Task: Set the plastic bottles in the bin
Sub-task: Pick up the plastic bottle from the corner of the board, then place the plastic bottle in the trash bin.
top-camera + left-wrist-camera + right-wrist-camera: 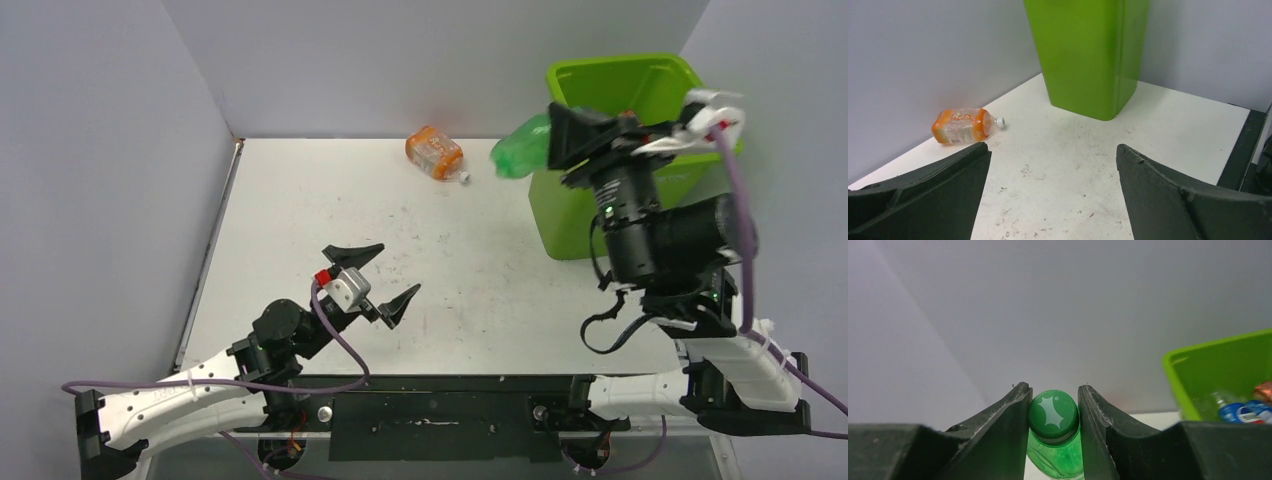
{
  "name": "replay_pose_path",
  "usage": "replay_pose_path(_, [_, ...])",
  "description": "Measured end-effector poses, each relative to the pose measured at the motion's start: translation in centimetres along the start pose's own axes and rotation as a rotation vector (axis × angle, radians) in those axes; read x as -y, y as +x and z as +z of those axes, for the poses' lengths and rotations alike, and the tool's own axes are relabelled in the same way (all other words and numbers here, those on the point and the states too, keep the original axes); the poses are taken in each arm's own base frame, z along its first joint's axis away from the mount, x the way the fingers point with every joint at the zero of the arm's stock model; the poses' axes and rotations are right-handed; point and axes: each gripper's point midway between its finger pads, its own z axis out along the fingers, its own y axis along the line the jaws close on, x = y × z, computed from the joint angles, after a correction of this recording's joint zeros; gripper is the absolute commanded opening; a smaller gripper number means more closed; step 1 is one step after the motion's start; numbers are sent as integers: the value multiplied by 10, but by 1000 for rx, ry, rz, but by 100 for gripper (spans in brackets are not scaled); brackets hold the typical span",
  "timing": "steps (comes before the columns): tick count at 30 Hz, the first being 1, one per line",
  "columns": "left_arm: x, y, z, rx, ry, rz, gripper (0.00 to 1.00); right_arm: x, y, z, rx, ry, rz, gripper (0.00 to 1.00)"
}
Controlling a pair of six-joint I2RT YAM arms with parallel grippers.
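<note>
A white table stands in a grey-walled corner, with two robot arms fixed at its near edge. At the table's far right corner is the bin, a tall lime-green tub far bigger than anything else on the surface.

The right gripper is raised beside the bin's left rim. Its jaws are pressed in on the cap and neck of a green bottle, which hangs in the air just left of the bin, not yet over its opening.

The left gripper hovers above the near left part of the table, its jaws spread wide with nothing between them.

An orange bottle lies on its side by the far edge, near the middle, well apart from both grippers. Its white cap points toward the bin.

Inside the bin, a bottle with a blue Pepsi label is visible among others.
</note>
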Motion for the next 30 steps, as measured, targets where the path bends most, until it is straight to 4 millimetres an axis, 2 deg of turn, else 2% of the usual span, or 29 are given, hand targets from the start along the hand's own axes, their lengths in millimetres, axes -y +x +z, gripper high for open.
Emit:
replay_pose_path(2, [-5, 1, 1, -4, -32, 0, 96, 20, -42, 8, 75, 121, -17, 5])
replay_pose_path(4, [-9, 7, 3, -27, -61, 4, 96, 44, -82, 26, 148, 261, -44, 5])
replay_pose_path(5, [-11, 10, 5, -40, -73, 7, 96, 54, -97, 38, 191, 326, -42, 5])
replay_pose_path(6, [-11, 13, 6, -49, -79, 9, 96, 62, -104, 45, 213, 369, -48, 5])
replay_pose_path(9, [-12, 21, 9, -80, -92, 15, 96, 91, -91, 71, 224, 517, -93, 5])
replay_pose_path(11, [-15, 23, 9, -88, -111, 12, 96, 105, -66, 88, 201, 573, -138, 5])
replay_pose_path(13, [-21, 24, 8, -92, -151, 6, 96, 130, -47, 107, 189, 659, -188, 5])
replay_pose_path(14, [-26, 24, 7, -94, -176, 6, 96, 140, -44, 113, 196, 693, -196, 5])
replay_pose_path(17, [-41, 25, 4, -102, -264, 9, 96, 191, -43, 126, 246, 835, -202, 5])
replay_pose_path(21, [-57, 26, -2, -111, -364, 12, 96, 256, -61, 119, 336, 992, -170, 5])
replay_pose_path(22, [-60, 26, -3, -112, -382, 12, 96, 270, -66, 117, 353, 1017, -158, 12])
replay_pose_path(23, [-63, 26, -4, -112, -402, 12, 96, 281, -67, 116, 361, 1031, -144, 31])
replay_pose_path(24, [-66, 26, -4, -112, -417, 11, 96, 299, -69, 112, 372, 1054, -124, 62])
replay_pose_path(25, [-68, 26, -5, -113, -431, 11, 96, 309, -68, 111, 373, 1062, -109, 84])
replay_pose_path(26, [-70, 27, -6, -115, -443, 13, 96, 326, -64, 110, 376, 1067, -81, 99])
replay_pose_path(27, [-72, 27, -6, -118, -453, 14, 96, 338, -59, 111, 374, 1066, -52, 92])
replay_pose_path(29, [-74, 28, -7, -122, -465, 16, 96, 365, -42, 111, 340, 1067, -5, 90])
replay_pose_path(30, [-74, 29, -7, -123, -469, 19, 96, 371, -34, 112, 323, 1063, 10, 90])
